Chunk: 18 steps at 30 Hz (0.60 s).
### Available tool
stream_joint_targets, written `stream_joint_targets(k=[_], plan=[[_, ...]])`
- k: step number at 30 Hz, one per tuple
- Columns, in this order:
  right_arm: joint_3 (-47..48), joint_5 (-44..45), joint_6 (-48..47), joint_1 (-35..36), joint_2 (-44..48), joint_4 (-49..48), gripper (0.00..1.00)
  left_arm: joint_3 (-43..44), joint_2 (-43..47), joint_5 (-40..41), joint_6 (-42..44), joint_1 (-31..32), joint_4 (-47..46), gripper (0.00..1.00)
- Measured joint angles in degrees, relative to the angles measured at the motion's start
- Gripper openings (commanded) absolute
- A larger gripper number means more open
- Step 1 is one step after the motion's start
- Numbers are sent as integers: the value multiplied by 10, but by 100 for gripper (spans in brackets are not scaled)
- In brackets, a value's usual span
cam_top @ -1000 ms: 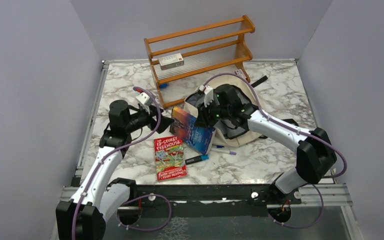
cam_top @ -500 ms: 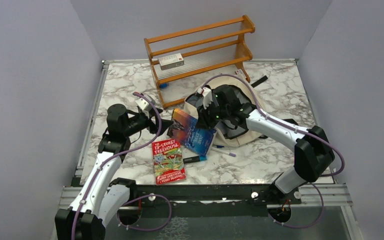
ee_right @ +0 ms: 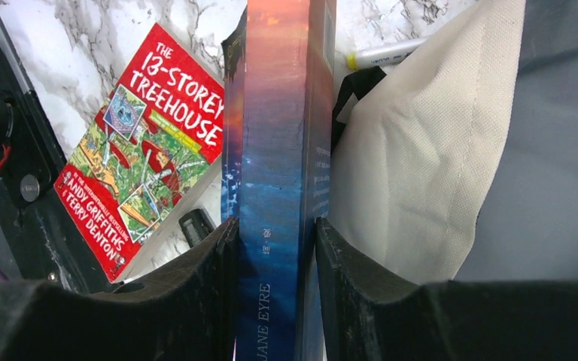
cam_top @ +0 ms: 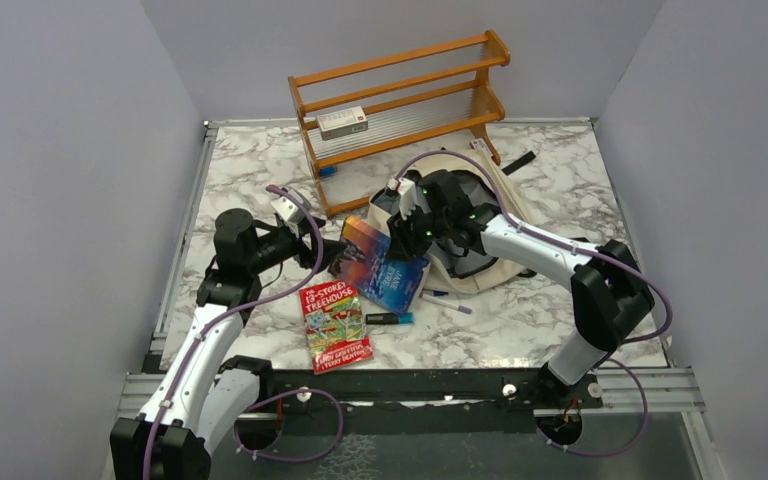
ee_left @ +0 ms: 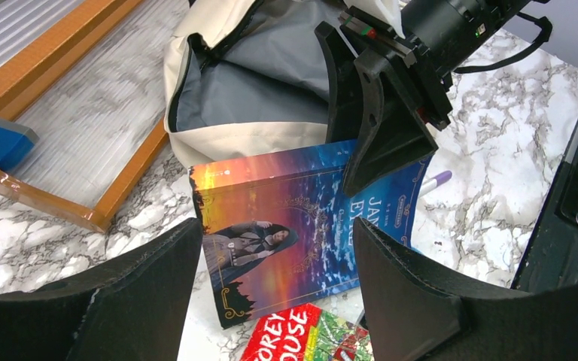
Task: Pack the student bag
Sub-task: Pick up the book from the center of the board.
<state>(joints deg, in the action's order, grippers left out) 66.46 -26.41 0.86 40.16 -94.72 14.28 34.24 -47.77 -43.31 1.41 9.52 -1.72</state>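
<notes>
The blue book is being gripped by the right gripper beside the student bag. The left gripper is being held open at its left.

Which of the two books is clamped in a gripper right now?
The blue Jane Eyre, pinched across its spine by the right gripper; the red 13-Storey Treehouse lies flat, ungripped.

Two books, one bag, one rack, one box, some markers.
</notes>
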Motion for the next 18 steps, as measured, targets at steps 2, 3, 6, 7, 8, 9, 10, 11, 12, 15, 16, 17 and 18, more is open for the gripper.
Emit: stream_joint_targets(k=[2, 3, 6, 7, 8, 9, 10, 11, 12, 15, 16, 17, 18], plan=[[0, -2, 0, 0, -3, 0, 45, 0, 0, 0, 0, 0, -1, 73], [0, -3, -1, 0, -4, 0, 44, 0, 0, 0, 0, 0, -2, 73], [0, -6, -2, 0, -9, 0, 27, 0, 1, 0, 0, 0, -4, 73], [1, -5, -3, -1, -10, 0, 20, 0, 1, 0, 0, 0, -5, 73], [2, -5, -4, -2, -10, 0, 15, 0, 1, 0, 0, 0, -5, 73], [2, -7, -3, -3, -10, 0, 12, -1, 1, 0, 0, 0, -5, 73], [2, -9, -5, -3, -10, 0, 9, -1, 1, 0, 0, 0, -6, 73], [2, -9, -5, -2, -9, 0, 5, -2, 2, 0, 0, 0, -6, 73], [2, -10, -5, -2, -7, 0, 2, -3, 3, 0, 0, 1, -7, 73], [1, -11, -4, 0, 9, 13, 1, -3, 9, 0, 0, 2, -8, 74], [1, -11, -5, 1, 19, 22, 1, -3, 11, -1, 0, 3, -8, 75], [2, -11, -9, 2, 30, 33, 1, -3, 16, -4, 2, 3, -8, 75], [5, -11, -15, 2, 44, 51, 1, -3, 21, -7, 3, 3, -8, 75]])
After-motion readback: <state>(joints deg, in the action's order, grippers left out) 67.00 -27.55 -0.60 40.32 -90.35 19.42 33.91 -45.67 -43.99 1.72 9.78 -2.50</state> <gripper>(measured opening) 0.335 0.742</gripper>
